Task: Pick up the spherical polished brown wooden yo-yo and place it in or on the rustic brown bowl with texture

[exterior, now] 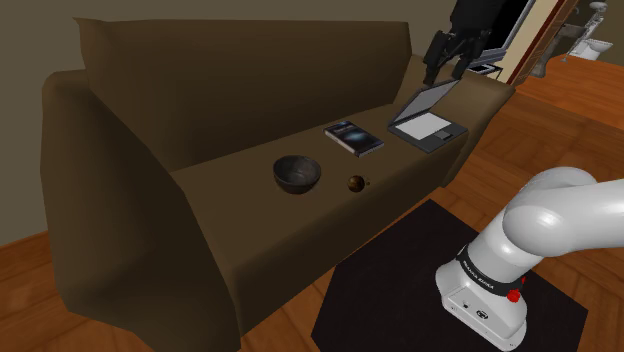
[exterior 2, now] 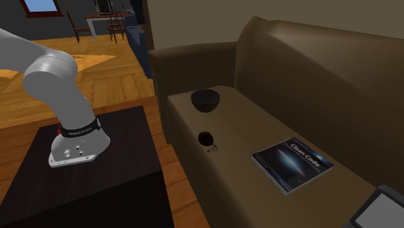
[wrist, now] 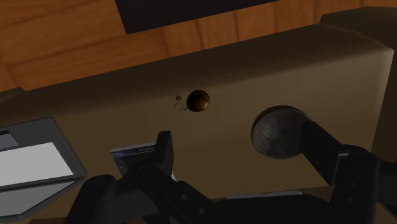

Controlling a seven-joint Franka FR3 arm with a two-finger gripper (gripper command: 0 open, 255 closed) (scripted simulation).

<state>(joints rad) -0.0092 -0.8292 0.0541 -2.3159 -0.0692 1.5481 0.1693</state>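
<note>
Yo-yo [exterior: 355, 182] sits on sofa [exterior: 230, 215] seat, just beside bowl [exterior: 297, 180], not touching.
Jaws wide open, holding nothing, high up, far from bowl.
To grab well: come straight down over yo-yo, squeeze gently. Round, may roll.
Tiny bit beside yo-yo, away from bowl: too small to tell.
One jaw hides part of bowl in wrist view.

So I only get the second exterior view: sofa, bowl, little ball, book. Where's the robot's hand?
Observer: In the shoulder view the gripper hangs in the air above the laptop, well apart from the yo-yo.
Operator: Is it holding anything?
Observer: No. In the wrist view its fingers stand apart, holding nothing.
Operator: That grey corner at my lower right?
Observer: That's the laptop, lying open at the end of the sofa.
</note>
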